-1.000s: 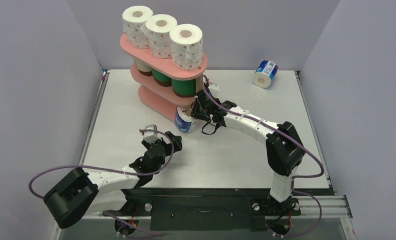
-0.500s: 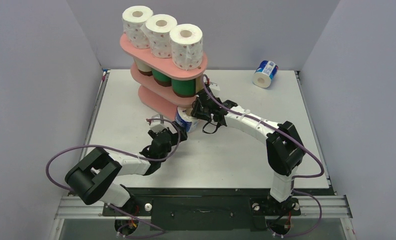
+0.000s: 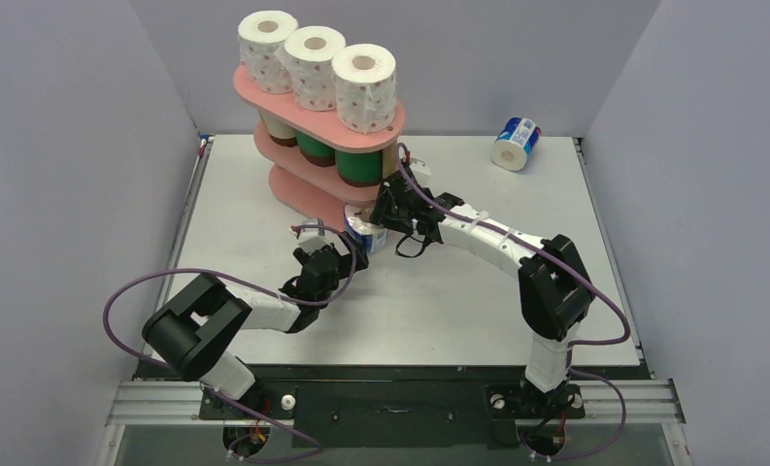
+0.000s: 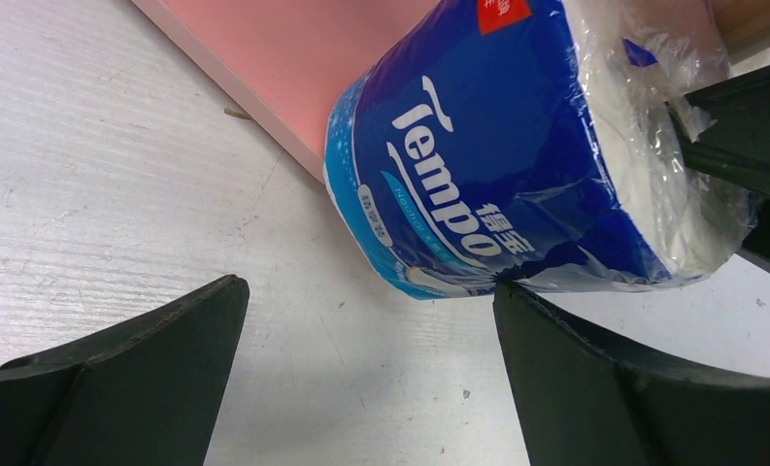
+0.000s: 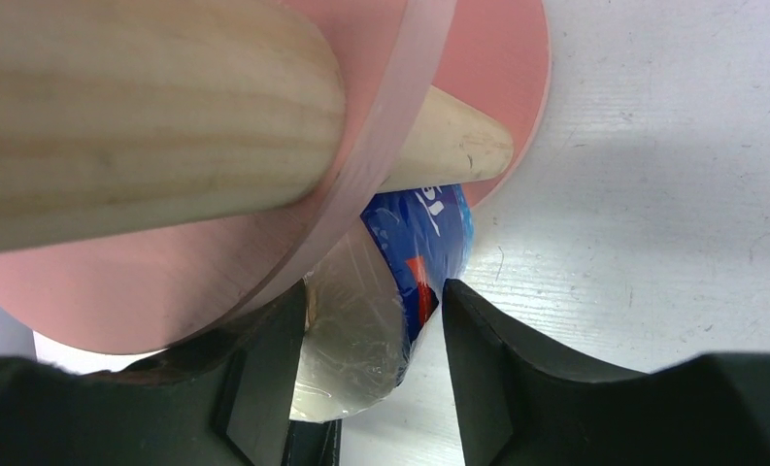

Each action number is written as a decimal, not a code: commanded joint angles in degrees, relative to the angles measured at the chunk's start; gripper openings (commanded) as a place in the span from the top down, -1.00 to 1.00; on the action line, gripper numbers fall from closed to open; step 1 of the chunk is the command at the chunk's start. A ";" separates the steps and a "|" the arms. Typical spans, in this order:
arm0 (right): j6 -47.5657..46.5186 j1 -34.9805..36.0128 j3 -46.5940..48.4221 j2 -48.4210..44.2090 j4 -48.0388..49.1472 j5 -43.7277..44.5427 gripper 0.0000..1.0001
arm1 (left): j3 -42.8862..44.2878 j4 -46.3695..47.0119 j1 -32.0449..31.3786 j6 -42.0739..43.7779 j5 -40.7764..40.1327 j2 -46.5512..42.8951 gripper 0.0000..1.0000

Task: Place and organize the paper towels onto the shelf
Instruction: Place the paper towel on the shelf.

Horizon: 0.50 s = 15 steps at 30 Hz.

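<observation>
The salmon-pink shelf [image 3: 308, 107] holds three white red-dotted rolls [image 3: 313, 66] on top, and a cream roll [image 3: 280, 132] and two green-wrapped rolls [image 3: 334, 155] on the middle tier. My right gripper [image 3: 381, 223] is opening on a blue-white roll [image 3: 364, 234], tilted at the bottom board's right end. In the right wrist view [image 5: 373, 320] the jaws are opening around that roll [image 5: 424, 248] under the board. My left gripper [image 3: 348, 258] is open just in front of it. In the left wrist view [image 4: 366, 311] its right fingertip [image 4: 517, 301] touches the wrapper of the roll [image 4: 487, 155].
A second blue-white roll [image 3: 516, 143] lies on its side on the table at the far right, by the back wall. Grey walls close in the table on three sides. A pale wooden post [image 5: 118, 116] of the shelf crosses close above my right gripper.
My left arm has reached forward and right until its open gripper is at the blue-white roll. My right gripper has nudged the roll slightly further toward the shelf.
</observation>
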 commanded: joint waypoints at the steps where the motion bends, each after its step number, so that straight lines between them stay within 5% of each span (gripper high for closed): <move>1: 1.34 -0.46 0.54 -4.01 4.83 0.92 -0.01 | 2.21 3.86 0.83 0.02 -1.45 0.09 -0.96; 15: -1.80 -0.32 -10.12 -16.46 7.55 5.66 -0.04 | 3.40 3.50 1.98 -0.30 -2.18 0.11 -0.96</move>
